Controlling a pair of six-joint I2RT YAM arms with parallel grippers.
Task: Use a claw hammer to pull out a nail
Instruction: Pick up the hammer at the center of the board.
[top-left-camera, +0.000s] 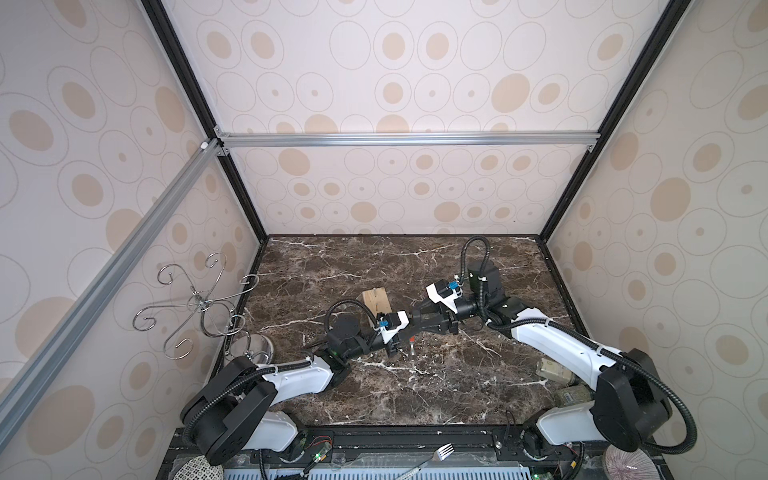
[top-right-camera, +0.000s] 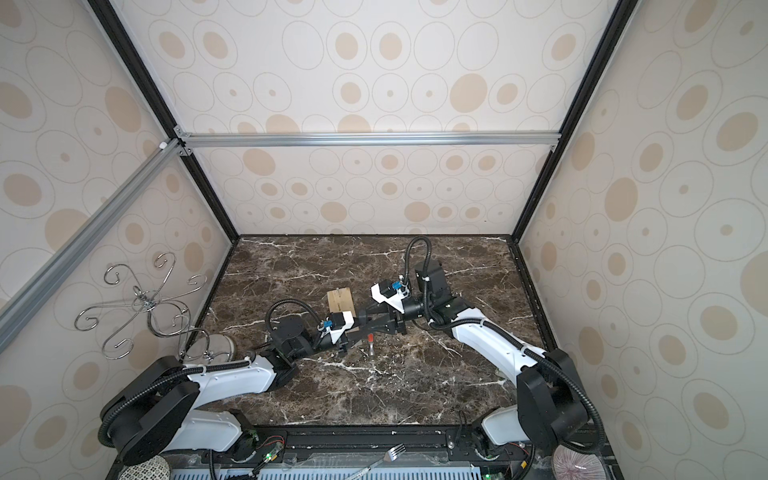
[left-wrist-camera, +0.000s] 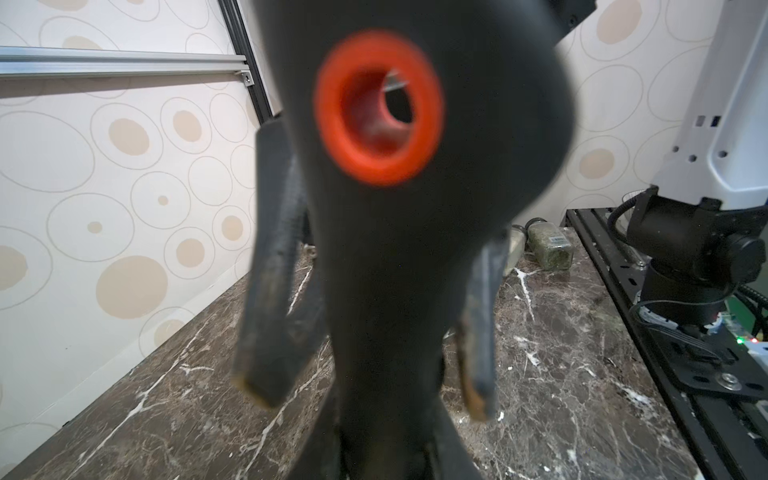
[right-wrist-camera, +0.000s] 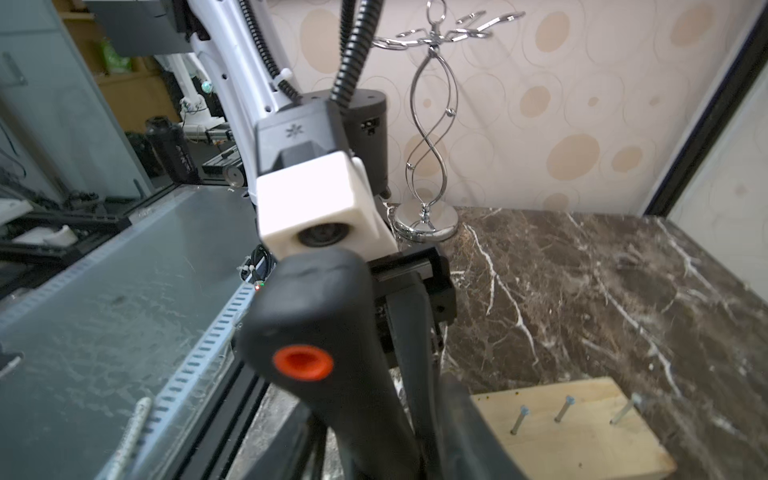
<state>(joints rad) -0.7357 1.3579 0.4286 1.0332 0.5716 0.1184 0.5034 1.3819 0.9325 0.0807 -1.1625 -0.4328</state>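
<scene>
1. A chrome hook stand (top-left-camera: 199, 303) rises at about 9 o'clock on the marble tabletop (top-left-camera: 415, 390), its round base (right-wrist-camera: 426, 222) near the wall.
2. Two spice jars (left-wrist-camera: 550, 249) lie on their sides at about 4 o'clock.
3. A silver fork (top-left-camera: 432, 455) lies at 6 o'clock, off the marble.
4. Patterned plates sit at 7 (top-left-camera: 197, 469) and 5 o'clock (top-left-camera: 627, 463).

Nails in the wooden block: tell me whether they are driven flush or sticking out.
Sticking out: in the right wrist view, three nails stand with bare shanks above the wooden block, leaning slightly.
</scene>
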